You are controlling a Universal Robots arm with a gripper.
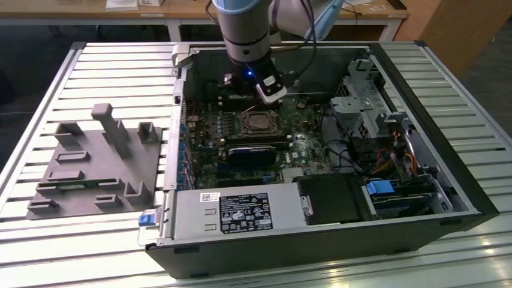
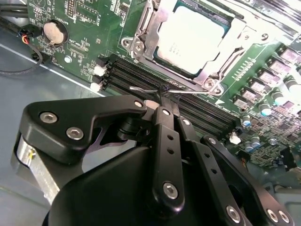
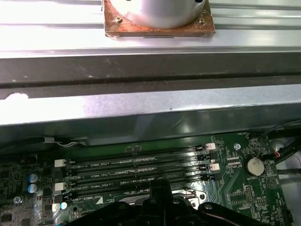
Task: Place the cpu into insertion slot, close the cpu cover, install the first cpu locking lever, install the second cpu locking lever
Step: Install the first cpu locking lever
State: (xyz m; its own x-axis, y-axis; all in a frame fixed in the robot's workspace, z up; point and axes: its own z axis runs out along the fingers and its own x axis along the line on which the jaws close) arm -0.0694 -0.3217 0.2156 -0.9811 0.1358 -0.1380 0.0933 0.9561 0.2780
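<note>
**Lever in the pinch, chip already seated**

Inside the open case (image 1: 432, 144), over the green motherboard (image 2: 80, 42), the hand (image 2: 163, 96) looks pinched together on a thin wire locking lever (image 2: 141, 88). If that springy wire slips, it could whip across the memory slots (image 2: 131, 75). The silvery cpu cover (image 2: 221, 59) frames the cpu (image 2: 188, 40), which sits pale and flat in its insertion slot.

I see grey fixture block (image 1: 92, 162) on slatted table (image 1: 56, 252), labelled power supply (image 1: 232, 213), black memory slots (image 3: 141, 172), coin battery (image 3: 254, 165).

Slatted metal table (image 1: 120, 66) — open computer case (image 1: 320, 243) and grey fixture (image 1: 88, 171) atop
</note>
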